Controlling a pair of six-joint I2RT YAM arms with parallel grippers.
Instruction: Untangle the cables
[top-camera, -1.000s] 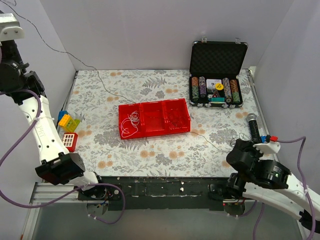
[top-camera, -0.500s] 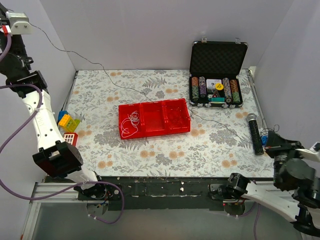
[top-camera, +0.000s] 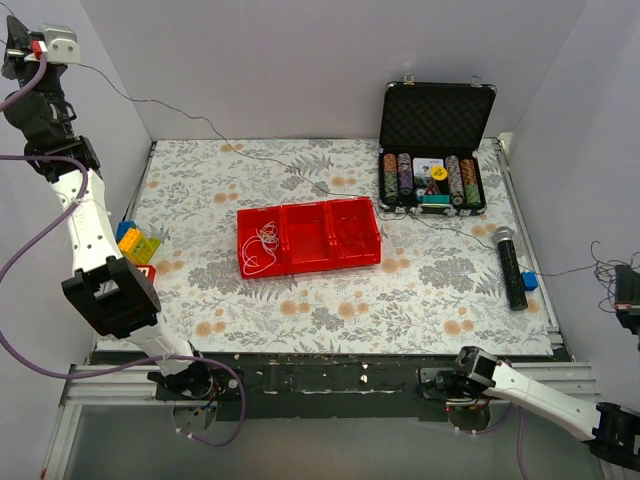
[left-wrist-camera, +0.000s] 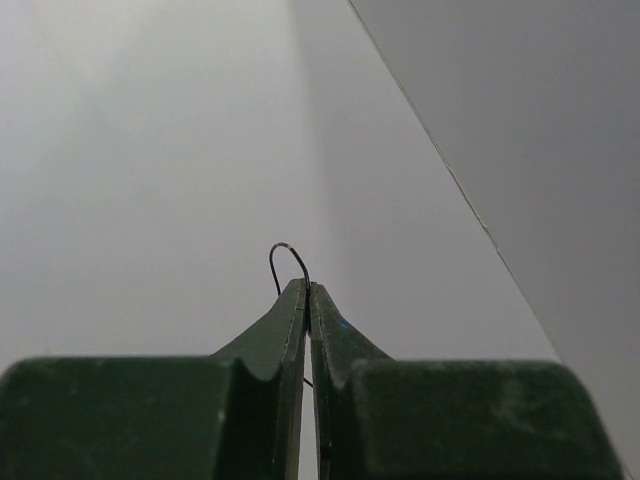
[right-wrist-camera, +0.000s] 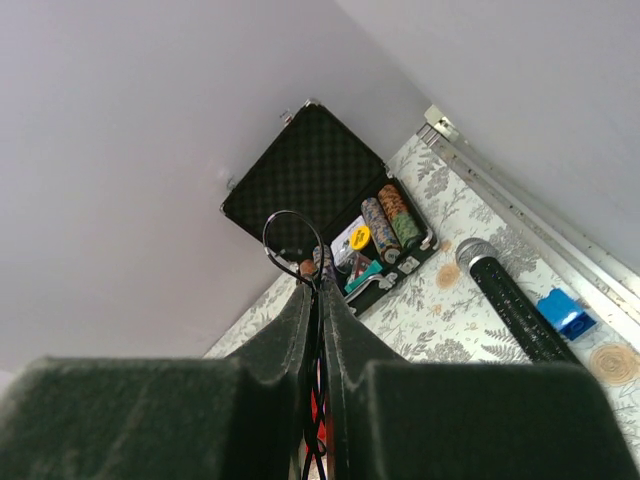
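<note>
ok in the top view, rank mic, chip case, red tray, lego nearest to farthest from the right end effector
From the right end effector, at the right edge:
1. Mic, right side.
2. Chip case, back right.
3. Red tray, centre.
4. Lego, far left.

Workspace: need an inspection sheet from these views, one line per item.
Surface: floral table, flat.
Job's things: black cable strung across the table between both grippers; white cable coiled in the left compartment of the red tray.
Clutter: open poker chip case, microphone, blue block, toy blocks.
Grippers: left gripper raised high, fingers shut on the black cable; right gripper likewise.
Cables: purple arm cables loop beside the left arm, apart from the tray.
Surroundings: plain white walls; nothing else seen.
</note>
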